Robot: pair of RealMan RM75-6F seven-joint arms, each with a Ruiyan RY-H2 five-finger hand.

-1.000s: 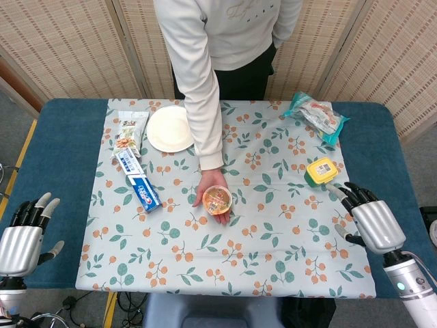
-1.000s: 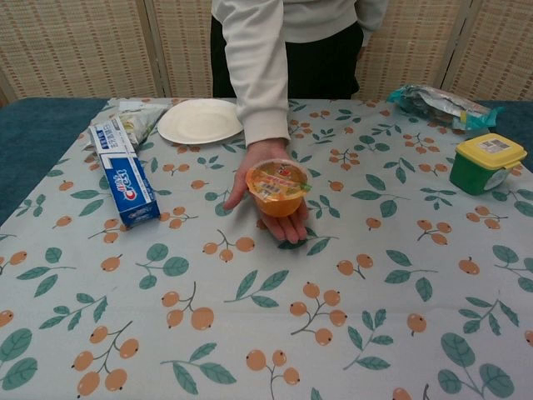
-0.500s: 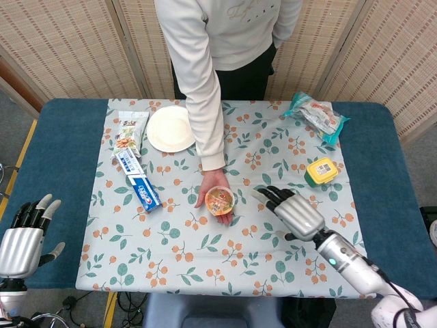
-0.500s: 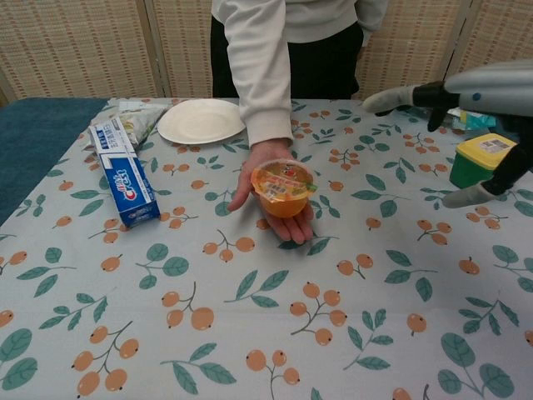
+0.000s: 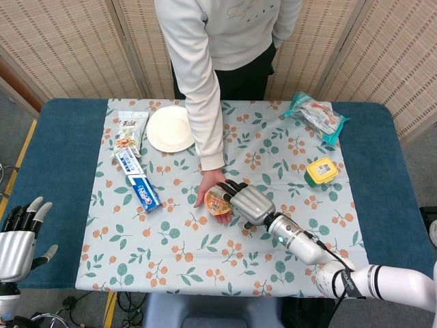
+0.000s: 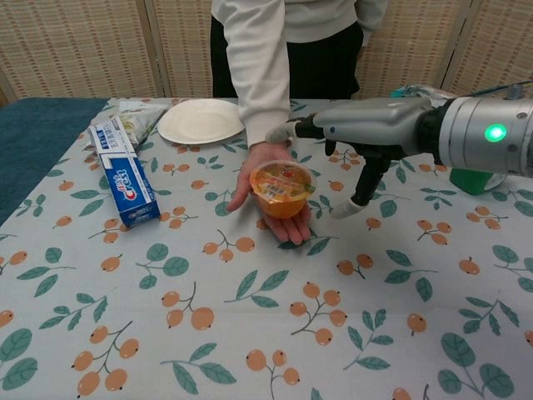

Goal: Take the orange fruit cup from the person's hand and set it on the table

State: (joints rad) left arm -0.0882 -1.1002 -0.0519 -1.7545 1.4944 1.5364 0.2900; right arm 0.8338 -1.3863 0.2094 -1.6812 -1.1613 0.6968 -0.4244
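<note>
The orange fruit cup (image 6: pixel 281 188) sat on the person's hand (image 6: pixel 271 196), above the tablecloth (image 6: pixel 250 317). The right hand (image 6: pixel 360 132) hovered just beside the cup, fingers apart and apparently not touching it. The left hand (image 5: pixel 19 236) hung well away from the cup, fingers spread, holding nothing.

One fruit cup (image 5: pixel 218 201), one plate (image 5: pixel 169 128), one toothpaste box (image 5: pixel 137 180), two snack packets (image 5: pixel 315 115)
</note>
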